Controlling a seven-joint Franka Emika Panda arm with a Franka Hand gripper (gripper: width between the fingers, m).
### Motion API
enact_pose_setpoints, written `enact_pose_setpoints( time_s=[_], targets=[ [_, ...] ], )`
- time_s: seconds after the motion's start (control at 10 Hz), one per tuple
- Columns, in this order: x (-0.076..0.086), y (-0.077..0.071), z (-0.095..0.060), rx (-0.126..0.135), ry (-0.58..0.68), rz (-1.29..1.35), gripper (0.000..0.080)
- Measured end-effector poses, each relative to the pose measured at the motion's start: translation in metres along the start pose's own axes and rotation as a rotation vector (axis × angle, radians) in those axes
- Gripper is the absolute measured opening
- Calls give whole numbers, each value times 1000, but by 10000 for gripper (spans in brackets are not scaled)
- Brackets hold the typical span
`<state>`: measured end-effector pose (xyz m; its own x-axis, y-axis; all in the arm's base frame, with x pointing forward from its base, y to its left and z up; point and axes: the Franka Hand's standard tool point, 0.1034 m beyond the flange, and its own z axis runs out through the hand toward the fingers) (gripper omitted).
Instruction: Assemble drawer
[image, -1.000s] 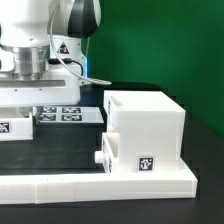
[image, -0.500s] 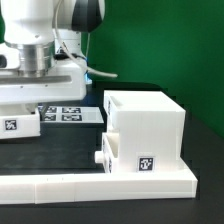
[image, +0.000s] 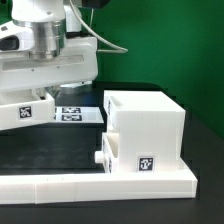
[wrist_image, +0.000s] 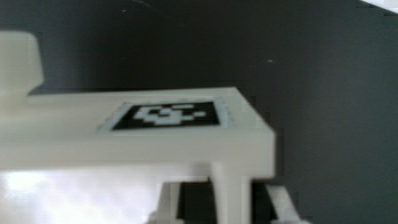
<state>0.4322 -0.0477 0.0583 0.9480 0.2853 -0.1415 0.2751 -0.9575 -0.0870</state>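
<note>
The gripper (wrist_image: 228, 205) looks clenched on the tray (image: 25, 110), which hangs tilted at the exterior view's left. Level it, then line it up squarely with the box (image: 150, 125) before sliding in.

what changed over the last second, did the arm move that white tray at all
Yes. The gripper, shut on the tray, rose and carried it toward the exterior view's right, nearer the box shell. The tray now hangs tilted, off the table. Nothing was let go. The box shell stayed against the rail, and the marker board did not move.
</note>
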Motion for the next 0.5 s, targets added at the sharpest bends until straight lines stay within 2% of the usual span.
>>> enact_pose_setpoints(
  time_s=[0.2, 0.3, 0.5],
  targets=[
    [0, 0, 1, -1, -2, -121, 42],
    [0, 1, 4, 1, -6, -262, 42],
    [13, 7, 0, -10, 4, -530, 42]
  ],
)
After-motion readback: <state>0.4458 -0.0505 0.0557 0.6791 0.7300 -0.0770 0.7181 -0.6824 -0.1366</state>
